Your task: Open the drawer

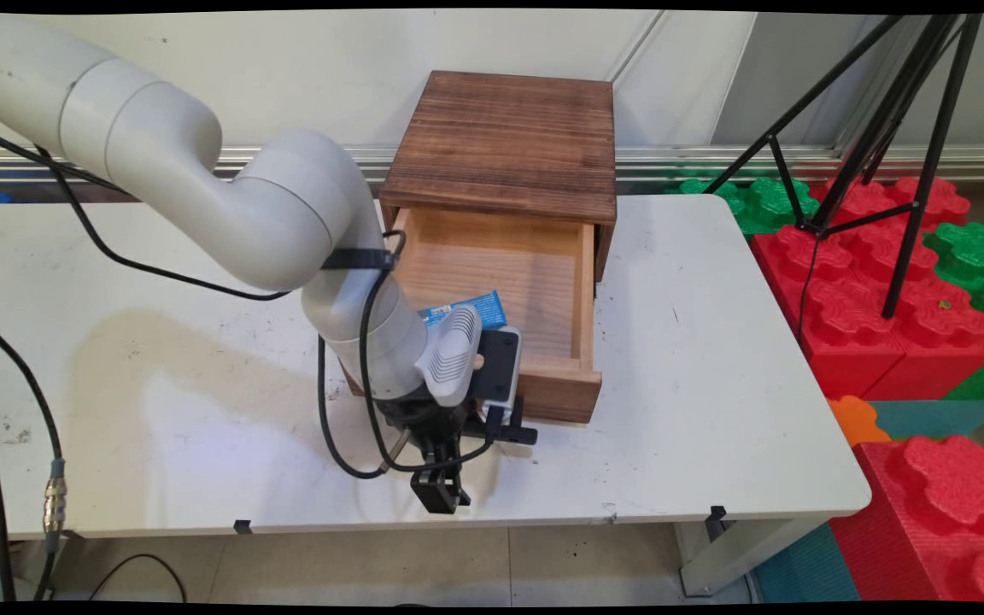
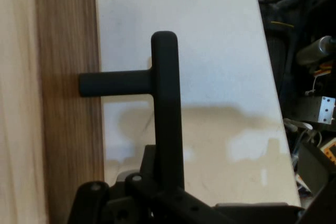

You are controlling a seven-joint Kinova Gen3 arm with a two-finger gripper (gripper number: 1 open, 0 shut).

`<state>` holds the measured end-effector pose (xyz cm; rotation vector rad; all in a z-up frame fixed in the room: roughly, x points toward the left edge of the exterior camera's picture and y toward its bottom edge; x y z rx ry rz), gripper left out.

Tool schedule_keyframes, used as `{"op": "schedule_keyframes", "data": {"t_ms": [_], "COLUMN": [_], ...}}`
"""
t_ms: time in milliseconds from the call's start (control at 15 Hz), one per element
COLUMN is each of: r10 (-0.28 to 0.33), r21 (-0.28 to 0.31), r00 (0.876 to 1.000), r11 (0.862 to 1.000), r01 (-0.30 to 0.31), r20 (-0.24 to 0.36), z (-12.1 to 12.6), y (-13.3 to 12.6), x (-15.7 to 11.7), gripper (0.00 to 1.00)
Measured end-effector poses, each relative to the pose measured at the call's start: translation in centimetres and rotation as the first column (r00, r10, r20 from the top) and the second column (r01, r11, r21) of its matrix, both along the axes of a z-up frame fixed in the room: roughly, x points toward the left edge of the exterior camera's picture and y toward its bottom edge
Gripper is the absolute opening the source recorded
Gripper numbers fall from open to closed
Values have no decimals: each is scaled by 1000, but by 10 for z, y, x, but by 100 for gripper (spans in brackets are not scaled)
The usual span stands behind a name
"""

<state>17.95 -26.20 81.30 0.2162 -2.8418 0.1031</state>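
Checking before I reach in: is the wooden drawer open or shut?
Open. The drawer is pulled well out from under the wooden box, its inside showing, with a blue packet in it.

white table (image 1: 697, 359) fills the middle of the frame, wooden drawer box (image 1: 505, 196) sitting top center (drawer (image 1: 500, 299) pulled open).
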Motion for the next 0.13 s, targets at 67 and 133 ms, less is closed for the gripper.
{"op": "schedule_keyframes", "data": {"t_ms": [67,133], "r10": [1,3], "r21": [0,-1], "r00": [1000,1000], "r11": [1000,1000], "r01": [-1,-3], "r20": [0,-1], "z": [0,0], "y": [1,2], "x": [0,0], "gripper": [100,100]}}
